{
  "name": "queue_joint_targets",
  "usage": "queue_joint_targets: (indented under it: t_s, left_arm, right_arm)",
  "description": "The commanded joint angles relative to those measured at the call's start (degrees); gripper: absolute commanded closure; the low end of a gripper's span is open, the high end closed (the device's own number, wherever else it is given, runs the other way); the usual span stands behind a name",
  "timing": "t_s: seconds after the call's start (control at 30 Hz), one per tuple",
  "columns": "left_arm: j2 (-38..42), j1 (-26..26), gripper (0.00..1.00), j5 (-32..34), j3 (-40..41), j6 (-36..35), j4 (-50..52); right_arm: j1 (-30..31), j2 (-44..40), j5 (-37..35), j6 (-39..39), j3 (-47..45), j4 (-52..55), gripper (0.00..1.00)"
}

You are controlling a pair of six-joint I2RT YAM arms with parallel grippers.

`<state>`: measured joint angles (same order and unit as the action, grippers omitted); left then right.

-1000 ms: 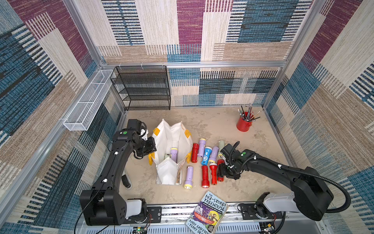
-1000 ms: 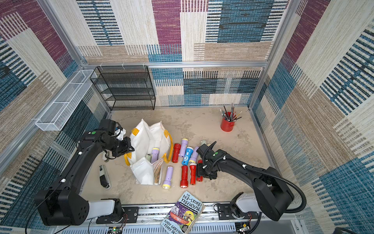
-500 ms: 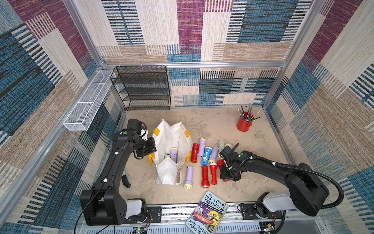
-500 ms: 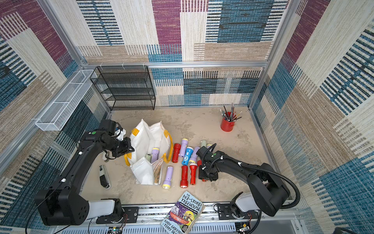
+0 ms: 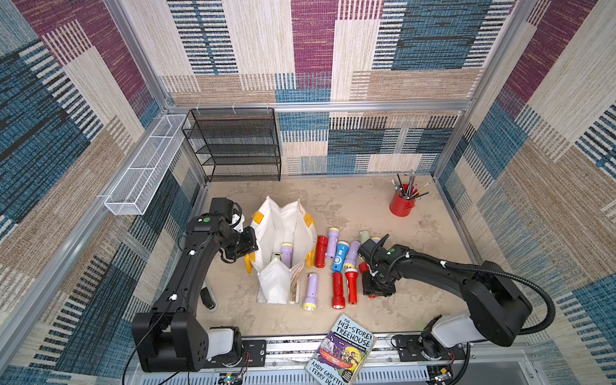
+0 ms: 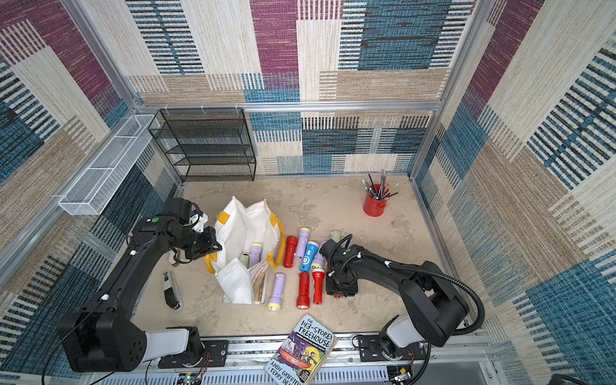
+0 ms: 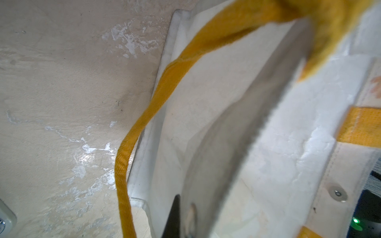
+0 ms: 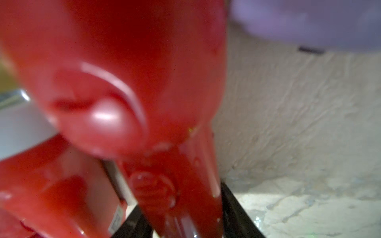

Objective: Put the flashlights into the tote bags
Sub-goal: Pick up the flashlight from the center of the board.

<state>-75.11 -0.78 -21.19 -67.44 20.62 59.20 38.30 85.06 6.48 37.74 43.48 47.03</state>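
Right tool [image 5: 378,289] around glossy red flashlight [image 8: 165,82]

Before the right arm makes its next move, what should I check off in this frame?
1. Mouth of tote bag open: ok, gaping upward.
2. Jaws of left gripper clamped on bag rim: ok.
3. Red flashlight between jaws of right gripper: ok.
4. Grip firm: cannot tell, contact blurred.
5. Neighbouring red flashlight clear of jaws: cannot tell, it lies close alongside.
6. Room in bag: ok, space beside lilac flashlight.
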Motion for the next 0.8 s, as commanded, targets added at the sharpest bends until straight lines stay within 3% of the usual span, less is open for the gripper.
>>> queue_joint_targets:
  t_s: [0.0,0.23,0.43,0.77]
  left_arm:
    - [0.37,0.04,1.0,0.72,0.46,-0.14,-0.51]
    - [0.39,0.07,1.0,0.65,0.1,-0.23,-0.53]
    - [0.31,0.07,1.0,0.54,-0.7,-0.06,-0.56]
    - [1.1,0.07,1.0,0.21,-1.28,0.29,-0.57]
  right_arm:
    - [0.78,2.03,-0.75,-2.01,-0.97,-5.39,0.53]
    - [2.76,2.58,-0.61,-1.95,-0.51,-4.8,0.67]
    - [4.73,0.75,-3.53,-3.47,6.44,-0.25,0.68]
    - [4.79,-1.05,-8.98,-7.66,25.37,7.13,0.68]
